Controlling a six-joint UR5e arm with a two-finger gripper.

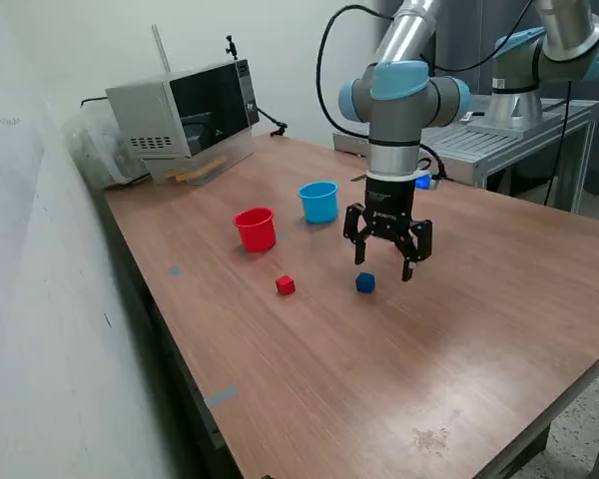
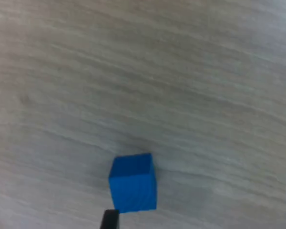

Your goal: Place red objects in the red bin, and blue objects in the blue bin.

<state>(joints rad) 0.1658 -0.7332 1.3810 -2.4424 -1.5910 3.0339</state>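
Step in hand: approach to the blue cube (image 1: 365, 283); no grasp made, by my reading.
Pincer: pincer (image 1: 384, 267) hangs above the desk (image 1: 459, 329), fingers spread apart, nothing between them.
Blue cube: sits on the desk just below the pincer and slightly toward the exterior view's left of it. In the wrist view the blue cube (image 2: 133, 182) lies near one fingertip (image 2: 109, 218), not centred between the two; the other fingertip barely shows at the picture's edge.
Red cube: red cube (image 1: 286, 285) on the desk, to the exterior view's left of the blue one, apart from it, near the red cup.
Red bin: red cup (image 1: 256, 229), upright; contents cannot be seen.
Blue bin: blue cup (image 1: 318, 201), upright, beside the red cup and farther from the camera; contents cannot be seen.
Count: one cube of each colour is in plain view; another red object is partly hidden behind the pincer.
Next move (judgement): shift sideways until the blue cube is midway between the fingers, then descend and close. Cube looks turned relative to the fingers, so a wrist rotation may help.
Risk (judgement): descending as aligned, one finger could land on or nudge the cube.
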